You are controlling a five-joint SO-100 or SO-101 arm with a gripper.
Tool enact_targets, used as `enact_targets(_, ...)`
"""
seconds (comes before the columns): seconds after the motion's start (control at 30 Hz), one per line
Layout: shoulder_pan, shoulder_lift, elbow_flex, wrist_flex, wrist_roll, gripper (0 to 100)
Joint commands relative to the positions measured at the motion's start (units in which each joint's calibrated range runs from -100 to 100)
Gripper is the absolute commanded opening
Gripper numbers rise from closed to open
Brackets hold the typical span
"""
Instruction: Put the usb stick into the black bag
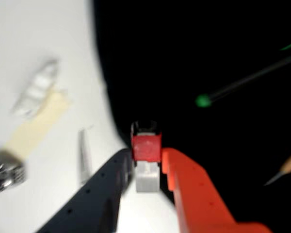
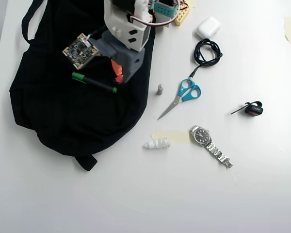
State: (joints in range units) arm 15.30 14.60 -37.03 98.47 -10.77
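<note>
While one usb stick (image 1: 146, 154), red with a silver-grey metal end, sits pinched upright in the gripper (image 1: 146, 167) at the right edge of the one black bag (image 2: 63, 107), one green marker (image 2: 93, 83) lies on the bag in the overhead view.

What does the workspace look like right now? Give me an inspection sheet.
Surface: white table, tape strips.
Job's things: usb stick held in the jaws; black bag flat, green marker on it.
Clutter: scissors, watch, earbud case, grey cylinder, white plug, black-and-red clip.
Grippers: gripper shut on the stick at the bag's edge.
Cables: coiled black cable.
Surroundings: nothing seen.
</note>
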Motion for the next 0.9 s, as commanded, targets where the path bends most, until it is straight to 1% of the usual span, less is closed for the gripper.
enact_targets(0.0,4.8,-2.6,-1.7,0.8,2.8,2)
enact_targets(0.17,9.2,-2.1,-1.5,-0.4,4.3,2)
enact_targets(0.3,12.4,-2.2,4.7,-8.8,6.2,2)
enact_targets(0.43,13.5,-3.2,19.2,-25.6,7.4,2)
enact_targets(0.5,13.0,-3.0,27.9,-38.4,7.3,2)
enact_targets(0.53,13.0,-2.5,29.4,-41.1,7.3,2)
enact_targets(0.6,12.9,-2.1,36.0,-49.9,7.3,2)
enact_targets(0.63,12.9,-2.2,37.7,-52.0,7.3,2)
enact_targets(0.8,12.8,-3.2,38.5,-53.1,7.3,3)
enact_targets(0.87,12.8,-3.2,38.5,-52.4,7.0,14)
